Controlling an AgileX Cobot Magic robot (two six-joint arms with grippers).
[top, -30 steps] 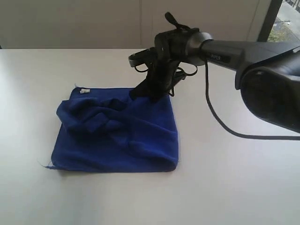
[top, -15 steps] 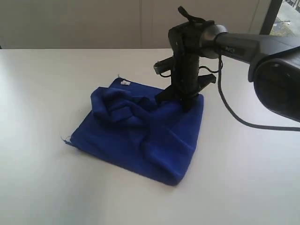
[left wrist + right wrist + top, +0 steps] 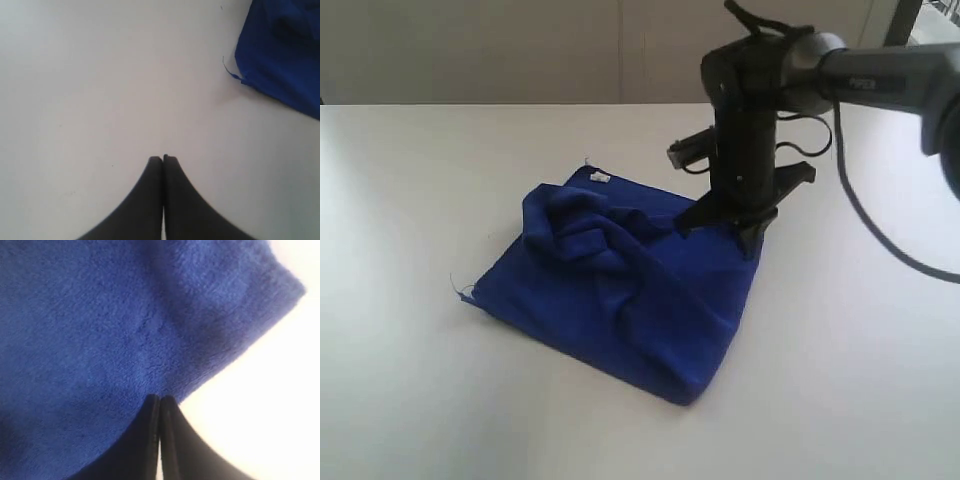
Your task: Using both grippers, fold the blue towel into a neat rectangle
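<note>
The blue towel (image 3: 620, 290) lies folded on the white table, bunched into wrinkles on its far left part, with a small white tag (image 3: 601, 178) at its far corner. My right gripper (image 3: 720, 225) stands upright over the towel's far right corner. In the right wrist view that gripper (image 3: 160, 397) is shut, its tips down on the towel (image 3: 100, 330) right at its edge, with no cloth seen between the fingers. My left gripper (image 3: 163, 157) is shut with nothing in it over bare table. A corner of the towel (image 3: 285, 50) lies well apart from it.
The white table (image 3: 440, 400) spreads out on all sides of the towel. The right arm's black cable (image 3: 880, 240) hangs down over the table at the right. A pale wall runs along the back.
My right gripper has moved to the right with its tips on the towel's far corner. The towel has slid and turned with it, so it now lies at a slant.
</note>
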